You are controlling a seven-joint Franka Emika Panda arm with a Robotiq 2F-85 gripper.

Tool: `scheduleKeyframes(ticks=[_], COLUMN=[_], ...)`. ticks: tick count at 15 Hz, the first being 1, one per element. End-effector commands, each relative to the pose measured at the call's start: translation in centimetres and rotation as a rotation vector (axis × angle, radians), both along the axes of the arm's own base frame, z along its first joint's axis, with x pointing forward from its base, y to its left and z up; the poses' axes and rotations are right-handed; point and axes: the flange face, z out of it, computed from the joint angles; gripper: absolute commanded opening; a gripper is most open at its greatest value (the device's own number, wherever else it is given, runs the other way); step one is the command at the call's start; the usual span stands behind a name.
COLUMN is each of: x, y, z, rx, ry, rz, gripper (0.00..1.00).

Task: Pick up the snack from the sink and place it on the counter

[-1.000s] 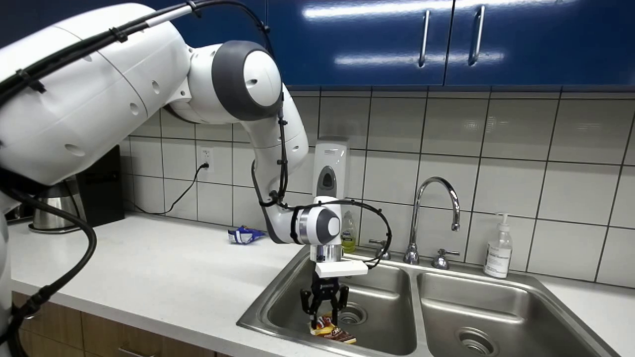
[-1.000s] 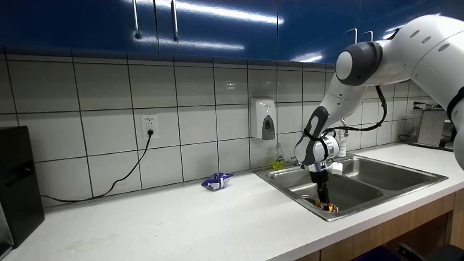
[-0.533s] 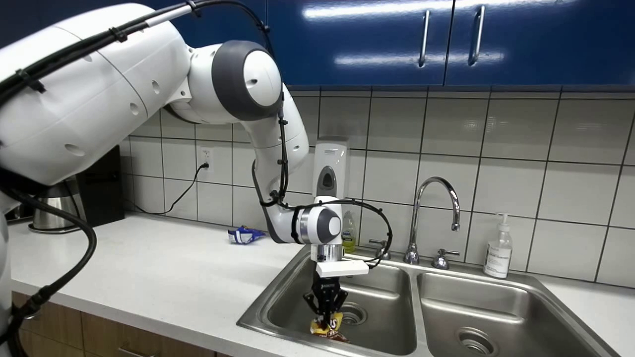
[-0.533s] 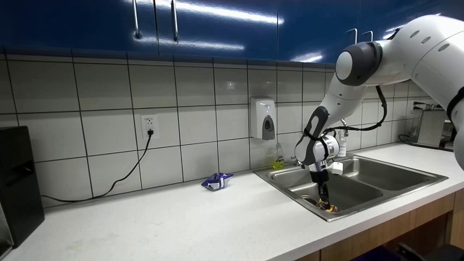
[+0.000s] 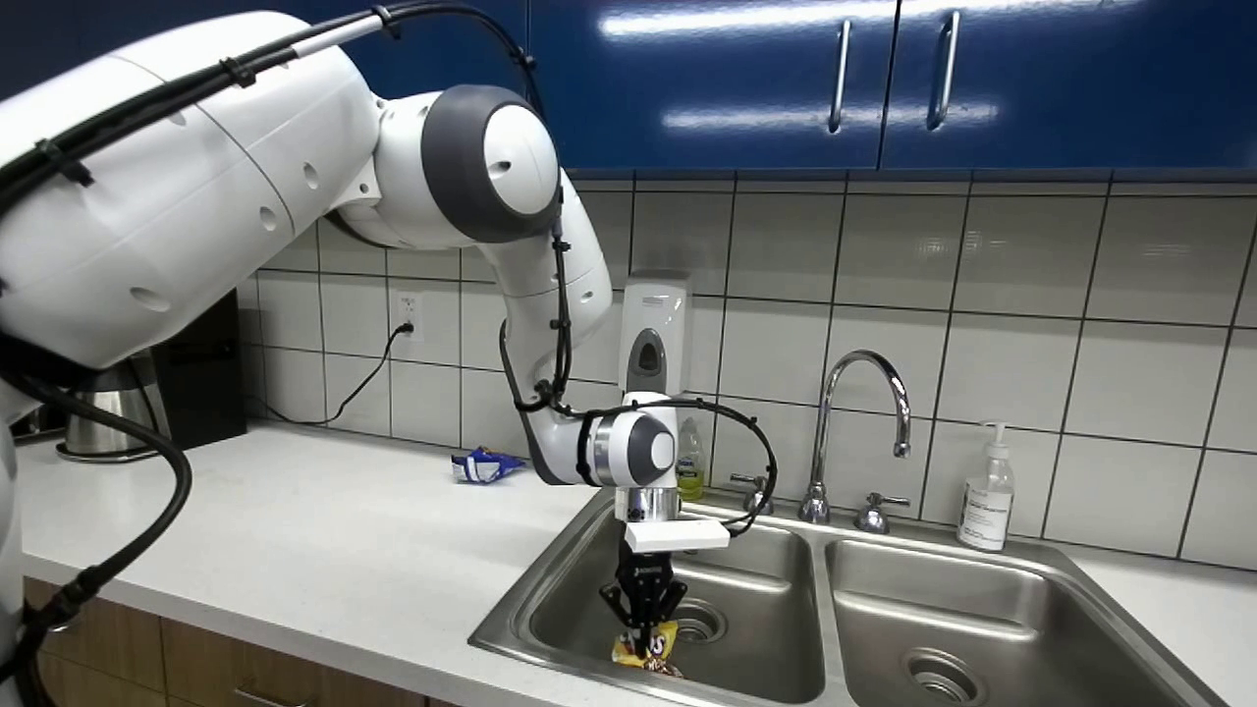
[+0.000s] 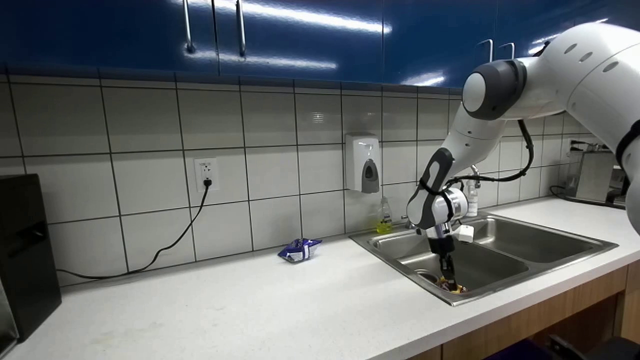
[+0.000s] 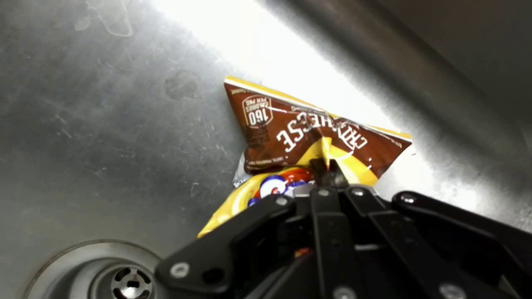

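Observation:
Yellow and dark brown, the snack packet (image 7: 266, 137) lies on the floor of a steel basin in the wrist view. My gripper (image 7: 330, 170) is shut on it, with a fold of its yellow film pinched between the fingertips. Black finger links cover the packet's lower part there. In both exterior views the gripper points down into the sink (image 5: 756, 648), and the snack (image 5: 663, 643) shows around the fingertips, near the basin's front wall. To the side of the sink stretches the white counter (image 6: 260, 310).
A small blue packet (image 6: 300, 250) rests on the counter by the tiled wall. Behind the basins rises a chrome faucet (image 5: 864, 358), and a pump bottle (image 5: 987, 491) stands to its right. The sink's raised rim (image 5: 516, 599) divides basin from counter. Blue cabinets (image 5: 727, 79) hang above.
The jaws have come together on the snack, which has bunched up and turned a little between them. The arm has sunk very slightly; otherwise it has held its place.

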Motion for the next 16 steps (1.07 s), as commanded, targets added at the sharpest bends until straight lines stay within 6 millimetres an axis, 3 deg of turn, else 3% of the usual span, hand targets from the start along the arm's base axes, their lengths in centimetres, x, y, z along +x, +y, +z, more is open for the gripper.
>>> scheduleKeyframes(ticks=[1, 9, 13, 16], x=[0.7, 1.2, -0.1, -1.5], y=[-0.1, 2.1, 4.8, 7.2], z=[2.1, 12.6, 18.6, 22.0], rx=[-0.014, -0.053, -0.074, -0.087], ry=[-0.009, -0.128, -0.162, -0.165], rz=[-0.064, -0.215, -0.279, -0.306], gripper=[0.0, 0.0, 0.0, 0.0])
